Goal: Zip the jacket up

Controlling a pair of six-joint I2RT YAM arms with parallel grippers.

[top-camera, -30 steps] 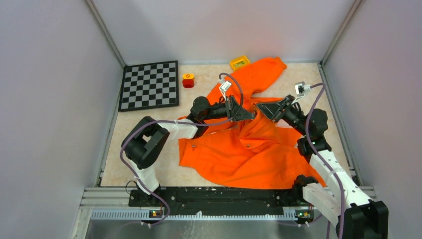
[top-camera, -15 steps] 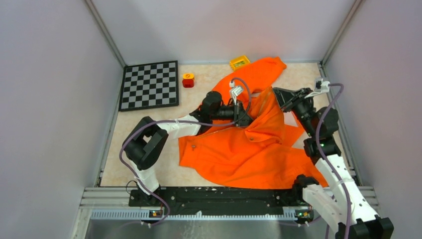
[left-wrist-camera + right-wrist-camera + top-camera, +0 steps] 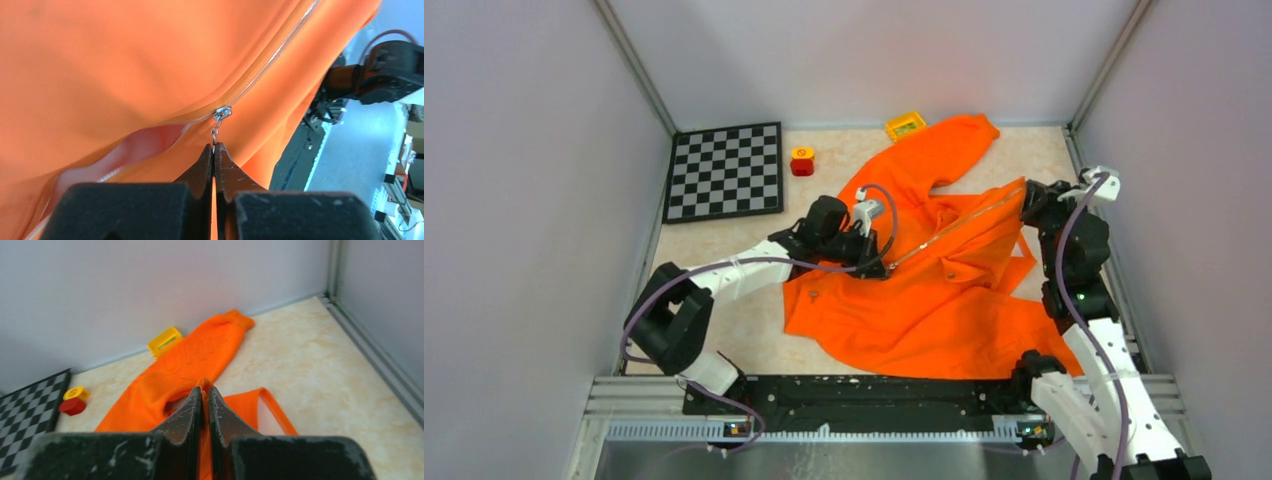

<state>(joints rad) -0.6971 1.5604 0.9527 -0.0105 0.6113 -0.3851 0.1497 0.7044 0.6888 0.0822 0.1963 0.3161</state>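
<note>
The orange jacket lies crumpled across the middle and right of the table, one sleeve reaching the back wall. Its zipper is stretched in a taut line between my two grippers. My left gripper is shut on the zipper pull; the left wrist view shows the fingertips pinching the pull's ring just below the silver slider. My right gripper is shut on the jacket's edge at the far right; the right wrist view shows orange fabric clamped between its jaws.
A chessboard lies at the back left. A red and yellow block stands beside it, and a yellow box sits at the back wall. Enclosure walls stand close to the right arm.
My grippers have moved apart: the left one drew back to the left with the zipper pull, the right one swung right with the jacket's edge. The zipper line is now stretched taut.
</note>
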